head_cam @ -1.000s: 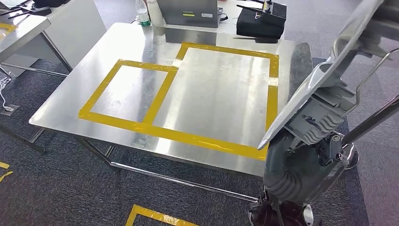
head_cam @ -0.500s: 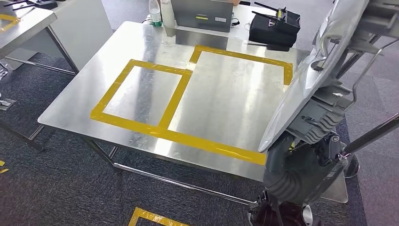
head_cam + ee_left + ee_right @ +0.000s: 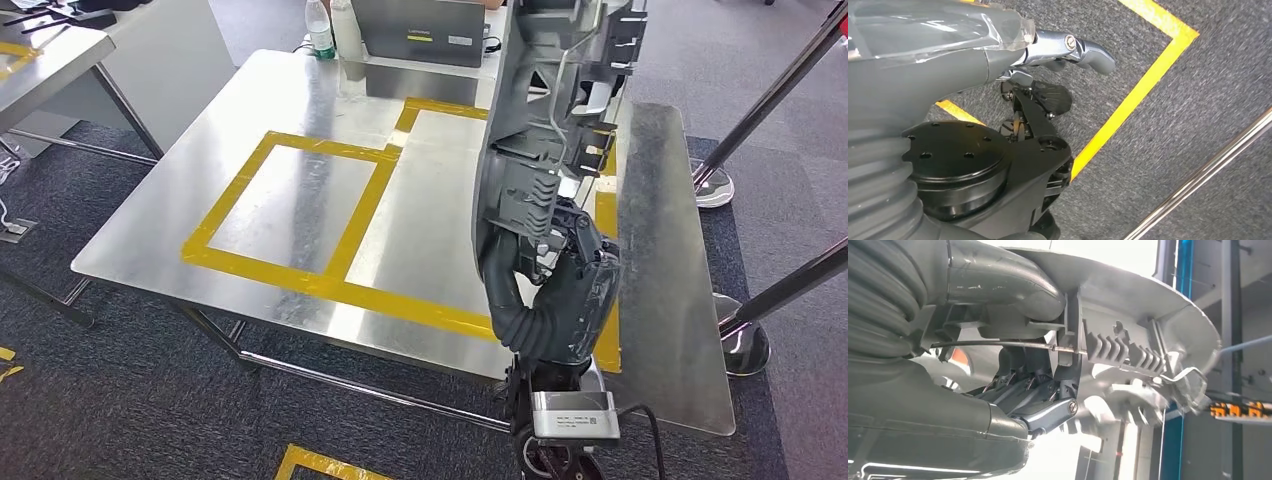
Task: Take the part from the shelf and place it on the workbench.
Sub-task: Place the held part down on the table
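My right hand (image 3: 562,290) grips a large grey plastic part (image 3: 545,110) by its lower end. The part stands nearly upright over the right half of the steel workbench (image 3: 300,95), above the larger yellow-taped rectangle (image 3: 440,230). Its ribbed inner side with a wire clip faces right. In the right wrist view the fingers (image 3: 1045,415) clasp the part (image 3: 1143,325) from underneath. My left hand (image 3: 1048,47) hangs beside my body over grey carpet, its fingers apart and holding nothing.
Two bottles (image 3: 330,25) and a grey laptop (image 3: 415,22) stand at the bench's far edge. Stanchion poles with round bases (image 3: 745,345) stand to the right. Another table (image 3: 45,50) is at the far left. Yellow tape (image 3: 320,462) marks the floor.
The right arm has swung the part from the right edge of the view leftward, and it now stands upright over the bench. The camera has also shifted a little.
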